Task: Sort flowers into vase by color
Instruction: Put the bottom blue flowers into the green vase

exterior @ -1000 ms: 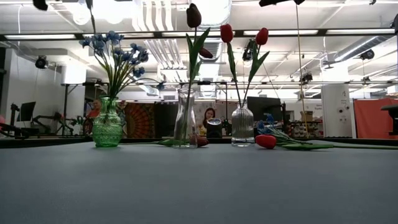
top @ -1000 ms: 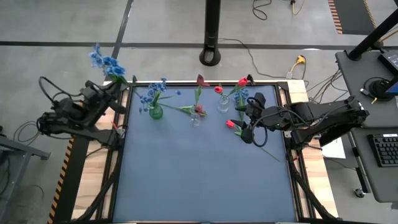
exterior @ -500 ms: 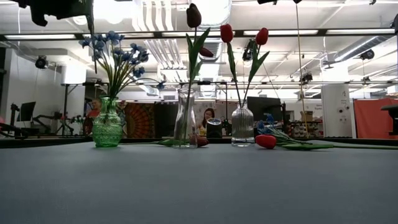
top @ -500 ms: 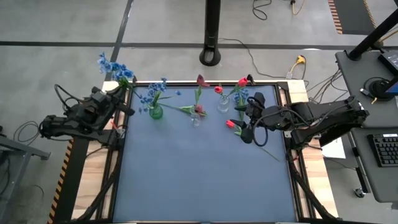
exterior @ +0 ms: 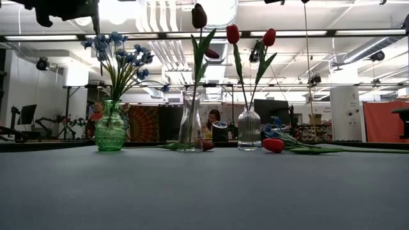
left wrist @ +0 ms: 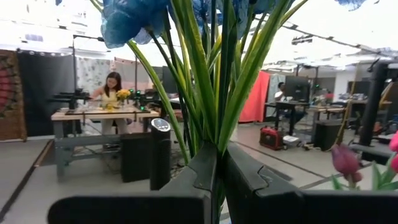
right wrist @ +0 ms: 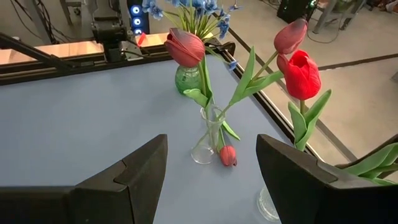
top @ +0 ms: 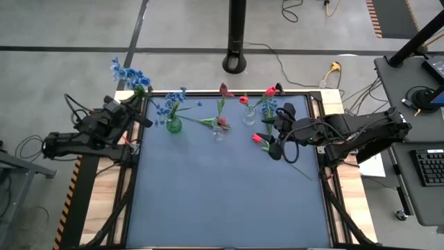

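Blue-grey table (top: 222, 201) in open workshop; left end effector (top: 136, 103) clamps blue flower stems (left wrist: 214, 81); right end effector (top: 272, 139) spread, empty.

You are looking at blue flowers (top: 128, 72), a green vase (exterior: 110, 128), red tulips (right wrist: 301, 74), a dark red bud (exterior: 199, 15) and a grey-blue table (top: 222, 194).

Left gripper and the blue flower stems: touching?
Touching. The left wrist view shows the left gripper shut on the blue flower stems, which rise straight from between its fingers.
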`<state>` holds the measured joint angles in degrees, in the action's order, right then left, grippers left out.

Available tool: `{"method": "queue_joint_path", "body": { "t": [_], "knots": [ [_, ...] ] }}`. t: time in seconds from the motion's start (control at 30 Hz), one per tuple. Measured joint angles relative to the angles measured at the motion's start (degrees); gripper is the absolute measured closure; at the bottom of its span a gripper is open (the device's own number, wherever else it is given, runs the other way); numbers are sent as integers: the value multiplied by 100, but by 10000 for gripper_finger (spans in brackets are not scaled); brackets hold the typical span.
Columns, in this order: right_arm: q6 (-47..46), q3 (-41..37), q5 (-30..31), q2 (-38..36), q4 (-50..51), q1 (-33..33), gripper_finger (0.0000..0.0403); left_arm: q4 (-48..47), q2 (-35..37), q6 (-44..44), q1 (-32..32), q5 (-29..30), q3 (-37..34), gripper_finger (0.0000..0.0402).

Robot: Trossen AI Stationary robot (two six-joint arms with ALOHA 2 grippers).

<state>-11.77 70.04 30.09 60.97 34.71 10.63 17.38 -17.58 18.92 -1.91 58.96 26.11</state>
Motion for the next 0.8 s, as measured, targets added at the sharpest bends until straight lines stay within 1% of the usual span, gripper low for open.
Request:
{"method": "queue_joint_path", "body": {
  "t": [0.23,0.37,0.5,0.67,0.8],
  "knots": [
    [35,0,0,0,-78,0,165,-5,-451,-173,422,-4,0,401],
    [35,0,0,0,-78,0,165,-1,-644,-483,662,-36,0,401],
    [39,0,0,0,-78,0,165,1,-703,-917,759,-164,0,401],
    [39,-16,0,0,-78,0,165,-4,-833,-1202,831,-138,-75,401],
    [31,-71,0,0,-76,0,165,-14,-898,-1238,902,-125,-109,401]
  ]
}}
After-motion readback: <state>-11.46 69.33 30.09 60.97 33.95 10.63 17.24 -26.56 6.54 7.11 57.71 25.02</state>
